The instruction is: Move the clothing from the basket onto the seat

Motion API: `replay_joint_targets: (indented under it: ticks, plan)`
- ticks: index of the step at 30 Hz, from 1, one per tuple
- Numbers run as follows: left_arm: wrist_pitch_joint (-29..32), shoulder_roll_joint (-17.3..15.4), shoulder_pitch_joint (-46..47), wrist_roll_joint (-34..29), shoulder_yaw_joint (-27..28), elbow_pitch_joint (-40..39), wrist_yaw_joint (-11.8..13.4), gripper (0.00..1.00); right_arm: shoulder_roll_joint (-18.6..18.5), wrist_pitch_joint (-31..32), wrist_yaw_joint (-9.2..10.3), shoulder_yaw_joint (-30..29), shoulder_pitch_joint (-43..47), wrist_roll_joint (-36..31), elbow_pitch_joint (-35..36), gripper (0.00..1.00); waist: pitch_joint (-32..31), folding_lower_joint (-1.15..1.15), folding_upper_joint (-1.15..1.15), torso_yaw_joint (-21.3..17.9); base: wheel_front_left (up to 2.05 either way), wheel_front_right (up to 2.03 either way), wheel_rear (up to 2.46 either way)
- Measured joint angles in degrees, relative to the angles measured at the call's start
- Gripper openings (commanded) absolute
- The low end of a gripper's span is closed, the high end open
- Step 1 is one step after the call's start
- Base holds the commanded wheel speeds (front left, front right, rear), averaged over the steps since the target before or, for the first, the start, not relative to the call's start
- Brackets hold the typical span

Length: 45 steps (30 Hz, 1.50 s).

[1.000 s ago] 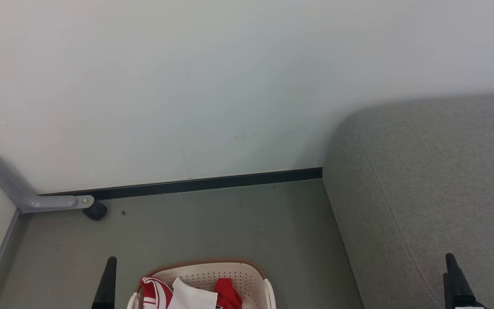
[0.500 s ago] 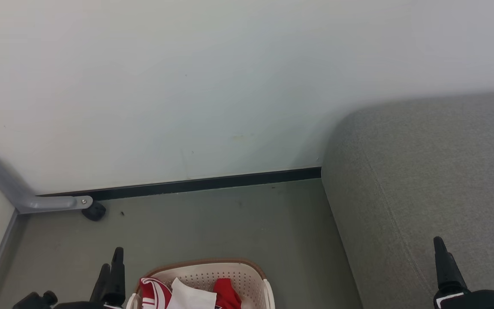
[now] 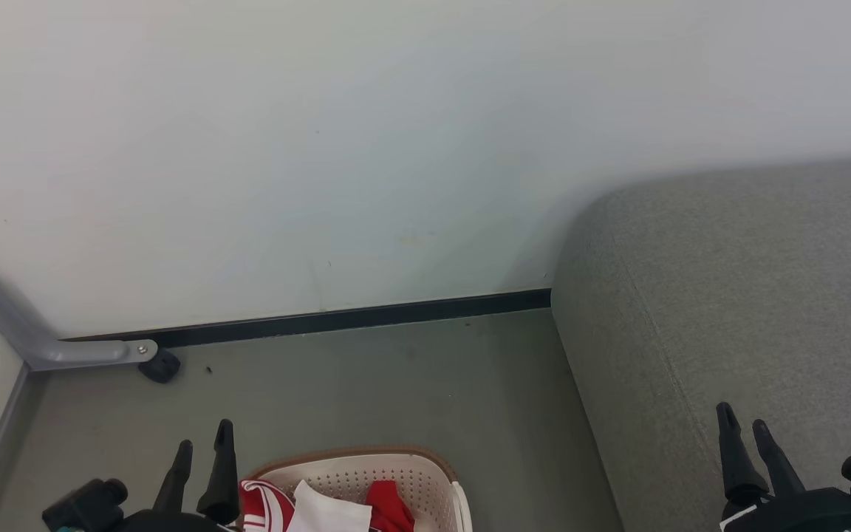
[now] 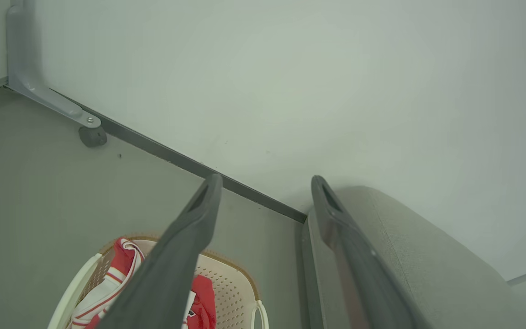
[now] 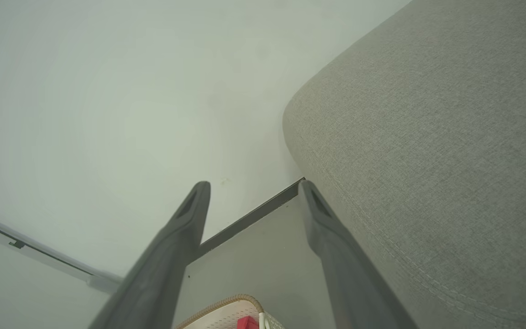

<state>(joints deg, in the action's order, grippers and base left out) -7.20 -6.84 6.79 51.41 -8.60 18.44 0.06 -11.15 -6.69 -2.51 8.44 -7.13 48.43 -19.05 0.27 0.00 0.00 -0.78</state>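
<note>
A plain pale wall meets a grey-green floor along a dark skirting strip. A grey metal bracket and a small black foot sit at the left corner.

The left claw hangs above the floor just left of the basket. Its two fingers are parted by a moderate gap, with nothing between them and nothing touched. The right claw hovers over the front part of the seat, fingers likewise spread and empty. It seems clear of the fabric, as far as the angle lets one judge.

The basket stands on the floor at the bottom edge of the head view, near the seat's side but apart from it. The clothing lies inside it: red fabric with white stripe trim on the left, a white panel in the middle, more red on the right. The frame cuts the heap, so the number of pieces cannot be told.

A broad stretch of floor lies between the basket's brown rim and the wall. A narrower strip separates the basket from the seat's rounded, seamed edge.
</note>
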Motion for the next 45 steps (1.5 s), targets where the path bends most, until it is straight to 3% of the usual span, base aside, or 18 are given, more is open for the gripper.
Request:
replay_joint_targets:
  ticks: [35, 45]
  plan:
    - [-6.6, 1.5, 0.8, -23.8, -1.2, 5.5, 5.1, 1.0, -4.1, -7.0, 2.08, 9.8, -3.7, -26.4, -1.5, 1.0, -0.8, 0.0, 0.0, -0.8, 0.0, 0.0, 0.0]
    - [-7.1, 1.7, 1.3, -25.0, -0.6, 6.8, 5.5, 1.0, -4.4, -7.6, 2.09, 9.9, -4.1, -28.2, -1.5, 1.0, -0.8, 0.0, 0.0, -0.7, 0.0, 0.0, 0.0]
